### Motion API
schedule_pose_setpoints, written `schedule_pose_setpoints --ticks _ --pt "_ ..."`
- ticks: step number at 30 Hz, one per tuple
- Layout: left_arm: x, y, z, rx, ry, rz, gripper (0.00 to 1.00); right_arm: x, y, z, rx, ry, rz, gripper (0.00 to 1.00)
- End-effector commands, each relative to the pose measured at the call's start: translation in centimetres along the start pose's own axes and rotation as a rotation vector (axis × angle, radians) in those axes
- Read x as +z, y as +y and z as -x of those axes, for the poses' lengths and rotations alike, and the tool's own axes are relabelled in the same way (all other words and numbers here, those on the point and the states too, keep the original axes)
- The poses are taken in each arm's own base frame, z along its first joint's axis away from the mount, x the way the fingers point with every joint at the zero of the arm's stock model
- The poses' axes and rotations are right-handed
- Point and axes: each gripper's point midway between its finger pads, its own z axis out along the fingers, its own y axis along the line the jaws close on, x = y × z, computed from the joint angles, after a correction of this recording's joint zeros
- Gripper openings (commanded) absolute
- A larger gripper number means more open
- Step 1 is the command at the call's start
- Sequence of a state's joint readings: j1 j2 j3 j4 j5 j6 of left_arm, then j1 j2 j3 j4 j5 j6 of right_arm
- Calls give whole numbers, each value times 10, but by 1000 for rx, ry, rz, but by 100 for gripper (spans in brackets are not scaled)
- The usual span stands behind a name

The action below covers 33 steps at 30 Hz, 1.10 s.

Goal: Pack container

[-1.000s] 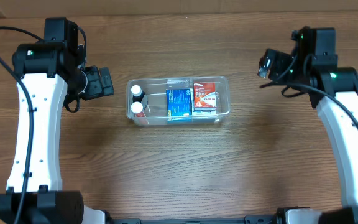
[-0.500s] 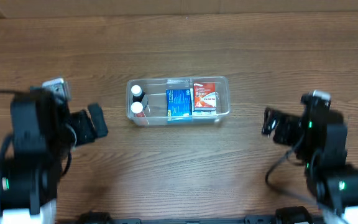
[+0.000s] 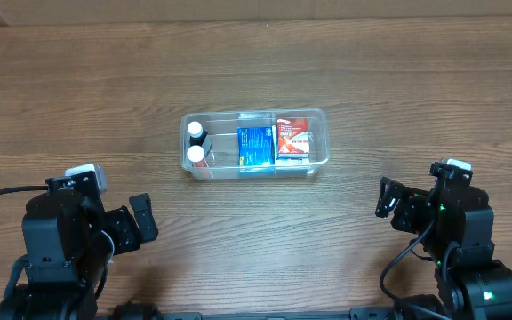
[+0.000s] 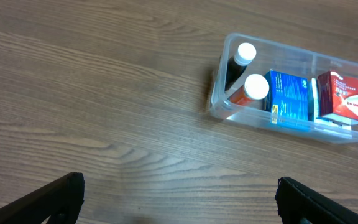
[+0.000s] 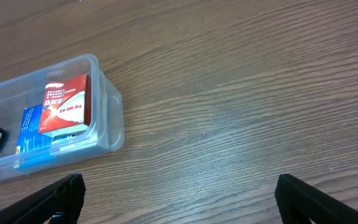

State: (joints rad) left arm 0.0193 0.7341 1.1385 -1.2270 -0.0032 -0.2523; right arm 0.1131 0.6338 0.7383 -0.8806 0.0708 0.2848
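The clear, see-through plastic container with rounded corners (image 3: 325, 138) sat on the brown wooden table (image 3: 256, 53), near the middle and a little to the far side, well apart from both arms. The left gripper (image 3: 140, 220) hung at the near left and the right gripper (image 3: 389, 197) at the near right. In each wrist view the black fingers (image 4: 61, 193) of the left and the black fingers (image 5: 58, 196) of the right were spread wide, with nothing between them.

The container looked light and lay free on smooth wood. A reach coming in low and catching its rim or end wall would probably shove or swing it rather than enter it. The bottles stood upright at the left end with spare room beside them, so such a knock could tip them over. The gap between the bottles and the boxes looked narrow, and wide-spread fingers lowered there might snag a cap or a box edge.

Counted:
- One container.
- Two white-capped bottles inside it: a dark bottle (image 3: 195, 130) on the far side and an orange-bodied bottle (image 3: 196, 154) on the near side.
- Three cardboard boxes inside it: a blue box (image 3: 256, 147) in the middle and a red-and-white box (image 3: 294, 140) on top of a white-and-blue one at the right end.
- Two grippers.
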Motion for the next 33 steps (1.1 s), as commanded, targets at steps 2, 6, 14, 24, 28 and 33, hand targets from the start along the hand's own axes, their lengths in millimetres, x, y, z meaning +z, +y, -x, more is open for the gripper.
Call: schedule_pose_setpoints --ticks 2,6,14,24,28,33 --pt "1 -1 -2 4 5 -5 100 1 -1 -1 -1 -3 -10 100" --pt "1 -1 -2 4 5 -5 100 1 -1 -1 -1 -3 -10 100" --pt "1 -1 -2 4 5 -5 100 -1 -7 -16 -5 54 -31 100" --pt "1 -1 -2 4 5 -5 100 -27 -13 -17 -63 -94 -1 100" --pt "1 -1 -2 4 5 -5 100 -16 -15 -27 -63 -200 42 100" --pt "1 -1 -2 4 5 -5 100 -3 -10 -27 -58 -365 119 100"
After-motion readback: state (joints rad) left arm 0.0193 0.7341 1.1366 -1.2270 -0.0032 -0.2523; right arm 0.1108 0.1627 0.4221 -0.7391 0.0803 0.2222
